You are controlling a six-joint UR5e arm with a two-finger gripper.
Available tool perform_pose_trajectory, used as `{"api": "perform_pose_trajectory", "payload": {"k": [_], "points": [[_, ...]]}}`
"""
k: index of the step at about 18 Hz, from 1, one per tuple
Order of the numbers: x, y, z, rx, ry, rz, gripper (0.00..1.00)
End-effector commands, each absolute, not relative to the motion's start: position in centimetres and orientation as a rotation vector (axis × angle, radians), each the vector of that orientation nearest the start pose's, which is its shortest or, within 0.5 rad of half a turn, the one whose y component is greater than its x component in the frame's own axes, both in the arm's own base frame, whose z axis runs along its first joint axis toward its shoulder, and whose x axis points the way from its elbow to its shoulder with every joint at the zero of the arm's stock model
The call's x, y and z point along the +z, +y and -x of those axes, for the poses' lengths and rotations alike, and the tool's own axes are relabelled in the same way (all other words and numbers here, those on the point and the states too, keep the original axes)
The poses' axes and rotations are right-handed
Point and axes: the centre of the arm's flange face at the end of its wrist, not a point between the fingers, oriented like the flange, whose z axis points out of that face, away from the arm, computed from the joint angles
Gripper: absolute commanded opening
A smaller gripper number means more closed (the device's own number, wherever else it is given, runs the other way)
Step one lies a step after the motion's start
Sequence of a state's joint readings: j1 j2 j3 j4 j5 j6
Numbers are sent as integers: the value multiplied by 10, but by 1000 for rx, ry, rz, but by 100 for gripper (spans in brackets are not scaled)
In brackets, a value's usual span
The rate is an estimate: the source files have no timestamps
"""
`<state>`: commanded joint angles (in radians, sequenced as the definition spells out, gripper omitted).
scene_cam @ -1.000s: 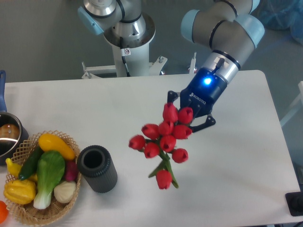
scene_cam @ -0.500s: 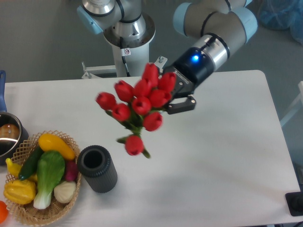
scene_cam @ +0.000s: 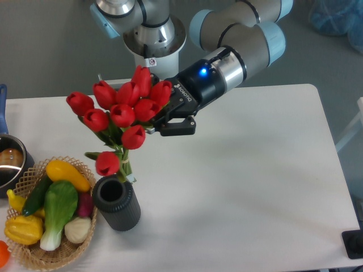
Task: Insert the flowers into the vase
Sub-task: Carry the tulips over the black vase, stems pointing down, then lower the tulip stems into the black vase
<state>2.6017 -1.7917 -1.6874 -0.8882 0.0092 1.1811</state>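
The flowers [scene_cam: 120, 113] are a bunch of red tulips with green stems, held in the air at the left of the table. My gripper [scene_cam: 161, 120] is shut on the bunch from the right, its fingers partly hidden behind the buds. The stem ends hang just above the far rim of the vase [scene_cam: 117, 202], a dark grey ribbed cylinder standing upright at the front left with its round mouth open.
A wicker basket [scene_cam: 79, 245] with toy vegetables stands right beside the vase on its left. A metal pot [scene_cam: 11, 164] with a blue handle sits at the left edge. The robot base [scene_cam: 153, 39] is behind the table.
My gripper has carried the flowers leftward across the table, from the middle right to above the vase. The bunch now hangs with its stems over the vase mouth.
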Motion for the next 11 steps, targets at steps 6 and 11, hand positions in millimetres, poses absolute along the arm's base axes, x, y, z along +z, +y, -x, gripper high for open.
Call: {"api": "perform_pose_trajectory", "payload": {"k": [6,11], "points": [[460,504,353,-473,421,1543,3],[455,512,343,-496,431,1544,3]]}}
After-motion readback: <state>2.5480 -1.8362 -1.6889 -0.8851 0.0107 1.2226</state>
